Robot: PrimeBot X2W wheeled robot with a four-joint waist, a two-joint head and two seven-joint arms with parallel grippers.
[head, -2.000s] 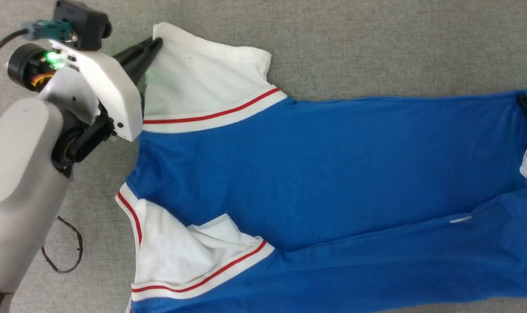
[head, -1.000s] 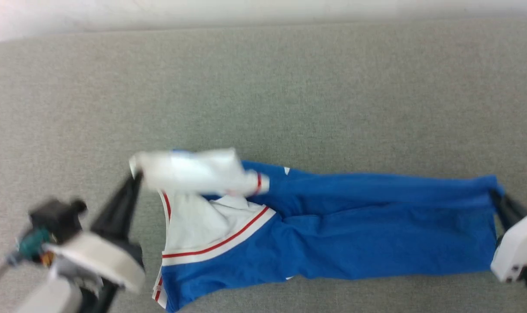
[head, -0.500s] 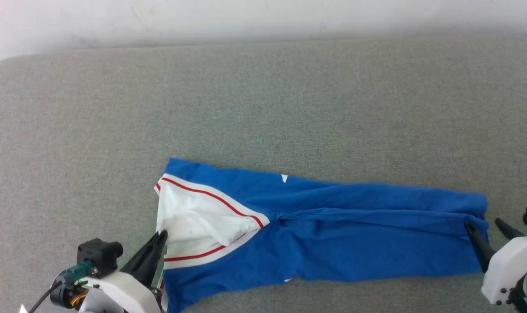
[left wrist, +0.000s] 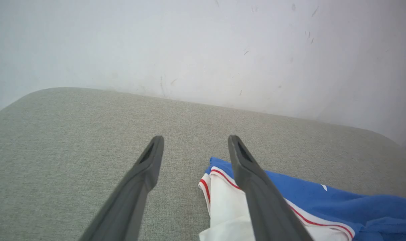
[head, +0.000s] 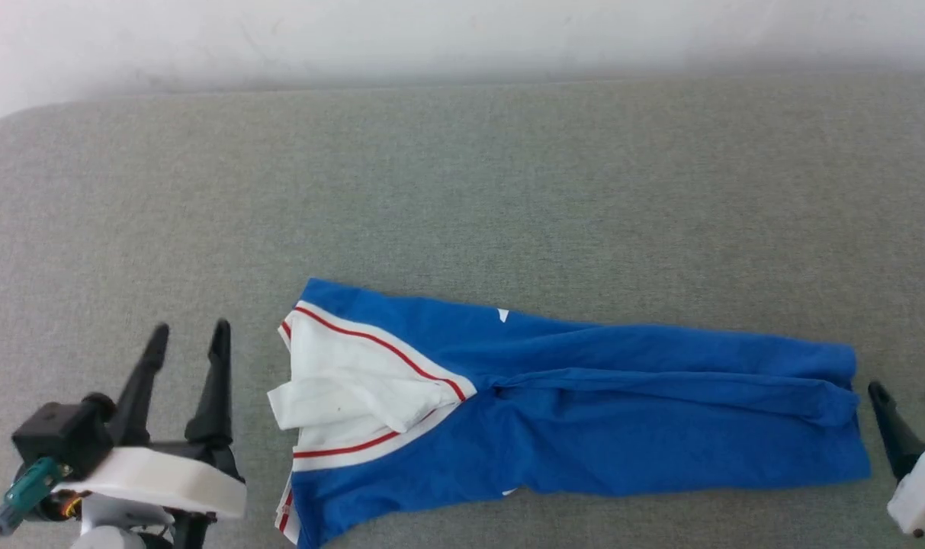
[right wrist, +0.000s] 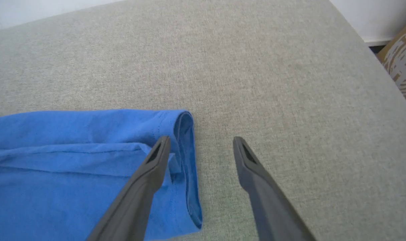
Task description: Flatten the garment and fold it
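The garment (head: pixel 584 412), a bright blue T-shirt with white sleeves and red stripes, lies folded lengthwise into a long band on the grey surface. Its white sleeve end (head: pixel 348 396) points left and its hem (right wrist: pixel 186 160) points right. My left gripper (head: pixel 189 333) stands open just left of the sleeve, apart from the cloth, with nothing between its fingers (left wrist: pixel 146 167). My right gripper (head: pixel 906 395) is open beside the hem, also empty. In the right wrist view its left finger (right wrist: pixel 156 160) hangs over the hem's edge. The blue fold and sleeve (left wrist: pixel 229 194) show in the left wrist view.
The grey fabric surface (head: pixel 462 191) stretches far beyond the shirt and ends at a white wall (head: pixel 462 30). Its right edge (right wrist: pixel 383 67) drops off beside a brown patterned object (right wrist: pixel 403 60).
Both grippers have let go of the shirt and opened. The left gripper has drawn back to the left of the sleeve; the right has backed off the hem. The camera view shifted earlier.
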